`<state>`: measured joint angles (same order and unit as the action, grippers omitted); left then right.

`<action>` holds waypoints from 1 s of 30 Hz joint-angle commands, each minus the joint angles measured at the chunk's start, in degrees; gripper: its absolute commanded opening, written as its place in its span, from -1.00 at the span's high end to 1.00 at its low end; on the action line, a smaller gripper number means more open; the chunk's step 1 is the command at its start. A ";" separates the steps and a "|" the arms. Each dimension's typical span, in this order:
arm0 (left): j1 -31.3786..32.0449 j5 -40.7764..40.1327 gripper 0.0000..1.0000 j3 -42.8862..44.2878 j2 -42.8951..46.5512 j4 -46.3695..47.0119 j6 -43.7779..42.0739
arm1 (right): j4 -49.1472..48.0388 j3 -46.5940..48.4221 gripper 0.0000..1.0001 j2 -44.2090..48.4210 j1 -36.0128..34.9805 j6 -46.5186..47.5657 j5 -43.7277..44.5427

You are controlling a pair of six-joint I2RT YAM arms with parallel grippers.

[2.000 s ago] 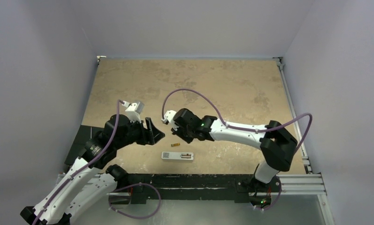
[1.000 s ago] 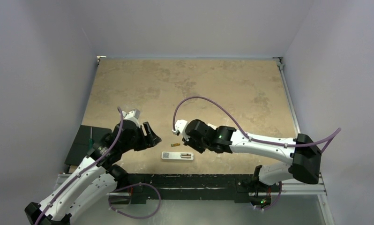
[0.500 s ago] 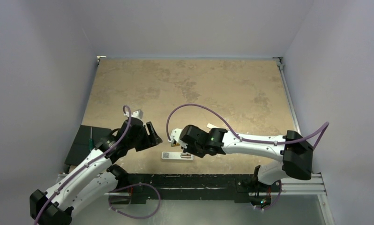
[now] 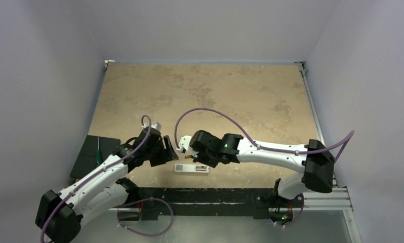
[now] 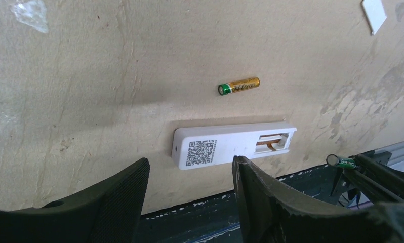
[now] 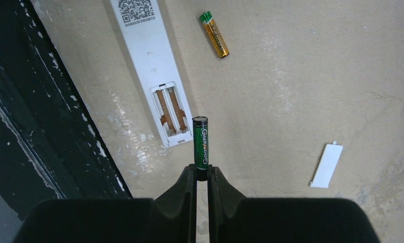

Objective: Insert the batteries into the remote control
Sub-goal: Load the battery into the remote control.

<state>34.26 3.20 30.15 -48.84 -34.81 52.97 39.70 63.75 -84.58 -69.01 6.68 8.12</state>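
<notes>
Top view: the remote control (image 4: pixel 192 168) lies flat near the front edge of the table (image 4: pixel 215 96), back face up, between the two arms. The left gripper (image 4: pixel 167 148) hangs just beside its left end and the right gripper (image 4: pixel 194 160) is over its right end. What either holds is too small to tell from here. Left wrist view: the left jaws stand well apart, with nothing between them and touching nothing. The remote's end with the QR label (image 5: pixel 200 152) shows through the gap. The battery recess (image 5: pixel 274 142) at the other end is uncovered and empty, with copper-coloured contacts showing. The gold battery (image 5: pixel 239 85) lies loose on the table beyond the remote, near it but apart. The green-black battery (image 5: pixel 340 161) shows at the right edge, in the other arm's fingertips. Judgement: the open left jaws look placed to brace the label end while the recess is worked. Right wrist view: the right jaws are clamped on one end of the green-black battery, and most of its length projects free. Its far end hangs just beside the recess end, not in a slot; contact with the table cannot be told. Judgement: it is gripped by the tail so the free end can lead into a slot. The white battery cover (image 6: pixel 326 165) lies well apart to the right. Neither battery is loaded.
</notes>
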 commanded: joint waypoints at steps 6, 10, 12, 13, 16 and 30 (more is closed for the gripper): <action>0.10 2.86 -0.20 -0.27 -4.17 3.36 -0.79 | 1.75 2.70 1.00 -3.69 -0.33 1.23 -3.54; 0.10 2.74 -0.19 -0.89 -4.47 3.07 -1.28 | 1.35 2.51 1.00 -4.76 -0.33 1.19 -3.60; 0.10 3.09 -0.19 -1.26 -4.55 3.48 -1.20 | 1.49 3.03 1.00 -5.74 -0.33 0.93 -3.48; 0.06 3.19 -0.19 -1.43 -4.50 3.57 -1.04 | 1.66 3.31 1.00 -6.10 -0.33 0.84 -3.54; 0.08 3.21 -0.19 -1.57 -4.46 3.79 -1.00 | 1.87 3.55 1.00 -7.19 -0.25 0.94 -3.06; 0.12 3.48 -0.19 -1.48 -4.87 4.10 -1.36 | 1.61 4.46 1.00 -10.72 -0.24 1.23 -3.88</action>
<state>34.26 5.85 29.10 -53.47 -32.38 52.73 41.34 65.84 -94.94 -69.01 7.11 4.95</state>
